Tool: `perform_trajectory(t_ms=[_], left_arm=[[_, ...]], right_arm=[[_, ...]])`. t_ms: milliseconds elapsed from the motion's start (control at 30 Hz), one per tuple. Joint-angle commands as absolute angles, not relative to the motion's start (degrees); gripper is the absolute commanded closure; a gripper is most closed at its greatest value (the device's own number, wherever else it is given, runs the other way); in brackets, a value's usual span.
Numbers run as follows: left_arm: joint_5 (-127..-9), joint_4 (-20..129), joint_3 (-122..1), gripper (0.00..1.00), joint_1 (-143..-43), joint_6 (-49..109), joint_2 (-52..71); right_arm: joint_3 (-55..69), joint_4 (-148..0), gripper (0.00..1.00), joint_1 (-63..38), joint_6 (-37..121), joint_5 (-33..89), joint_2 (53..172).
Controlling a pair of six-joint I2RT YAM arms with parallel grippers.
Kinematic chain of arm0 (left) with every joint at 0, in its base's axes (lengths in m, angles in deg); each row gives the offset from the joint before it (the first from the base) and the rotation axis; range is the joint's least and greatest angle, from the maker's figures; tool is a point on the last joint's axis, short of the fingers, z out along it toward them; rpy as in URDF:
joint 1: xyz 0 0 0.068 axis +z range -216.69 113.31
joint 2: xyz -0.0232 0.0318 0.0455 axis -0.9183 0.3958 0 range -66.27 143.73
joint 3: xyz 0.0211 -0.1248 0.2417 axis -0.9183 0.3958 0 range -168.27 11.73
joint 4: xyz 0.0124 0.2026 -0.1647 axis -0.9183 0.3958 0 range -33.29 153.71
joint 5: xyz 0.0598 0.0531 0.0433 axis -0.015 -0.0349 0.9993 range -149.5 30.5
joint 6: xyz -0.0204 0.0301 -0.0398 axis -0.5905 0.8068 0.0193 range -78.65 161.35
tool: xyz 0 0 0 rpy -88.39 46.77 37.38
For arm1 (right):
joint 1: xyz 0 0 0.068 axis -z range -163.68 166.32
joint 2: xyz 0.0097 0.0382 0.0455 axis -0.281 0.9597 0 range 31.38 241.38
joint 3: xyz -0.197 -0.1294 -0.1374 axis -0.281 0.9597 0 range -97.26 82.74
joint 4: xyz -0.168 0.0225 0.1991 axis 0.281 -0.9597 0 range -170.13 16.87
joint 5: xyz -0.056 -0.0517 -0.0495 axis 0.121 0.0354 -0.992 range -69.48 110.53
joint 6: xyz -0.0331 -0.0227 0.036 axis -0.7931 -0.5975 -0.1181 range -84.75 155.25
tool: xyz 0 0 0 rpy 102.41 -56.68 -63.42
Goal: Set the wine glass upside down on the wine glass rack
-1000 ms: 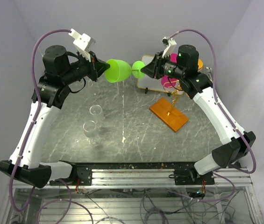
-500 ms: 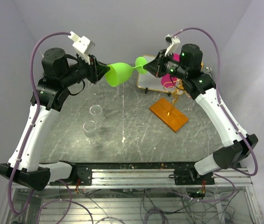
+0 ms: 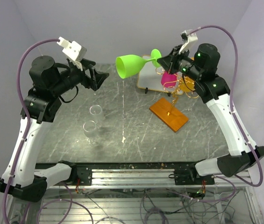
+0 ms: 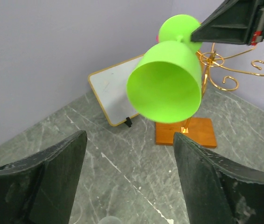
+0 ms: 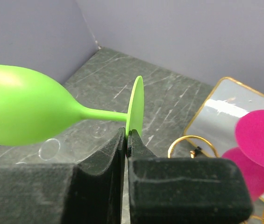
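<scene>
Whereas a second ago the green wine glass [image 3: 132, 65] was spanned between both arms, bowl in the left fingers [image 3: 99, 77] and foot in the right fingers [image 3: 165, 60], it now hangs from the right side alone. The left fingers have let go and drawn back toward the upper left of the overhead frame, and they stand wide apart with nothing between them. In the left wrist view the open mouth of the bowl faces them across a clear gap. The right fingers are pinched narrowly on the edge of the glass's flat foot, as the right wrist view shows, and have carried it higher. The glass lies roughly on its side in the air at upper centre, bowl to the left. The rack [image 3: 169, 115] stands right of centre on the bench [image 3: 132, 121], just in front of a gold-framed mirror [image 3: 148, 80], with a pink glass [image 3: 168, 78] at its wire arms. The handover appears complete. What likely remains is to turn the glass bowl-down and hook its foot on a free arm, and so thin a grip may slip.
</scene>
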State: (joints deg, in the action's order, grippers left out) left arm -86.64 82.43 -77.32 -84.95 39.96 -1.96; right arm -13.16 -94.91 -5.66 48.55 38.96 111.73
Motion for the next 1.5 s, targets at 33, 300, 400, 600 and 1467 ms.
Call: perform_trajectory(t_ms=[33,300,400,600,1467], left_arm=[[-81.4,84.6,-76.3,0.08,-84.3,43.5,-4.6],[-76.3,87.5,-73.3,0.00,-83.8,47.3,-7.7],[-74.4,88.1,-72.1,0.00,-83.6,49.4,-9.1],[-70.8,89.5,-69.9,0.00,-83.6,53.3,-11.2],[-73.4,90.9,-67.2,0.00,-81.6,55.3,-13.1]], right_arm=[[-15.7,-95.7,1.00,-3.4,43.4,33.8,106.9],[-19.2,-99.8,1.00,2.2,37.3,28.6,102.8],[-20.0,-100.7,1.00,4.9,35.3,26.7,100.8],[-20.1,-101.1,1.00,10.4,29.6,20.2,97.3],[-7.3,-93.8,1.00,22.5,2.9,-19.0,94.1]])
